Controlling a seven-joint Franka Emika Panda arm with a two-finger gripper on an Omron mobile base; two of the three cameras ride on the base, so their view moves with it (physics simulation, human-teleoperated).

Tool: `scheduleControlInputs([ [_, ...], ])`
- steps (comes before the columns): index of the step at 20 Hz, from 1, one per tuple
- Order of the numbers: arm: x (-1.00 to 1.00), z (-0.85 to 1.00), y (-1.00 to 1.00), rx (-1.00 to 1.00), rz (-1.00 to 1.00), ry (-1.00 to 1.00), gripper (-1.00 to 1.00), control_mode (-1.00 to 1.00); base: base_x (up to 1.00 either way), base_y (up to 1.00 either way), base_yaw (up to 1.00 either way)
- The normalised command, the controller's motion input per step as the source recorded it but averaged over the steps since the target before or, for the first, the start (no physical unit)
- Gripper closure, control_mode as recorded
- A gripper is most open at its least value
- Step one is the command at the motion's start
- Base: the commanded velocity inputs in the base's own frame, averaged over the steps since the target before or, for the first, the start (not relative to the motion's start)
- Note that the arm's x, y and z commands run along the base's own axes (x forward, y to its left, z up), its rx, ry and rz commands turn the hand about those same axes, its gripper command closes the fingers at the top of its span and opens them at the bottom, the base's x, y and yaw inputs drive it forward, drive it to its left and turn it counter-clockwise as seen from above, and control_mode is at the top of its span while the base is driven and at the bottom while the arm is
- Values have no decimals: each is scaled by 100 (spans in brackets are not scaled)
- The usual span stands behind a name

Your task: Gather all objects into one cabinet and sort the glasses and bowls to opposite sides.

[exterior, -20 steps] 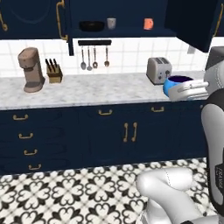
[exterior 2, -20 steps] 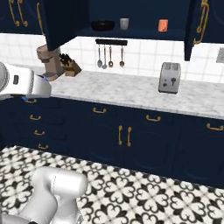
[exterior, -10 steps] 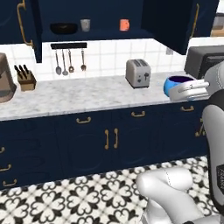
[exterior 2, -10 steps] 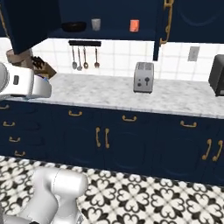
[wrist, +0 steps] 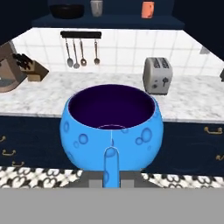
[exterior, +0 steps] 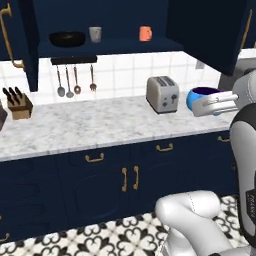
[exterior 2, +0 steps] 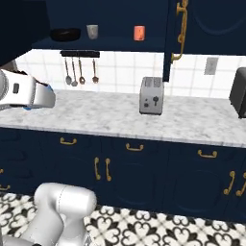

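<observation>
My gripper (wrist: pixel 111 146) is shut on the handle of the small blue mug. In the left base view the blue mug (exterior: pixel 201 97) hangs at counter height to the right of the toaster, with the gripper (exterior: pixel 212 105) on it. Up in the open navy cabinet (exterior: pixel 115 47), the wide black bowl (exterior: pixel 66 38) sits at the left of the shelf. The grey-beige cup (exterior: pixel 95 34) stands just right of it and the orange cup (exterior: pixel 145 33) further right. The same three stand on the shelf (exterior 2: pixel 110 43) in the right base view.
A silver toaster (exterior: pixel 162 94) stands on the marble counter (exterior: pixel 90 127). Spoons and ladles (exterior: pixel 75 80) hang below the shelf, and a knife block (exterior: pixel 17 105) sits at the left. An open cabinet door (exterior: pixel 210 30) juts out above the mug.
The whole scene has shifted and grown between the frames, so the base has driven along and toward the counter. The blue mug stays in my gripper the whole time.
</observation>
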Motion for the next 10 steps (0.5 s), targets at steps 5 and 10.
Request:
scheduleControlInputs([
  [5, 0, 0, 0, 0, 0, 0, 100, 100, 67, -18, -3],
  [10, 0, 0, 0, 0, 0, 0, 100, 100, 46, -42, -8],
])
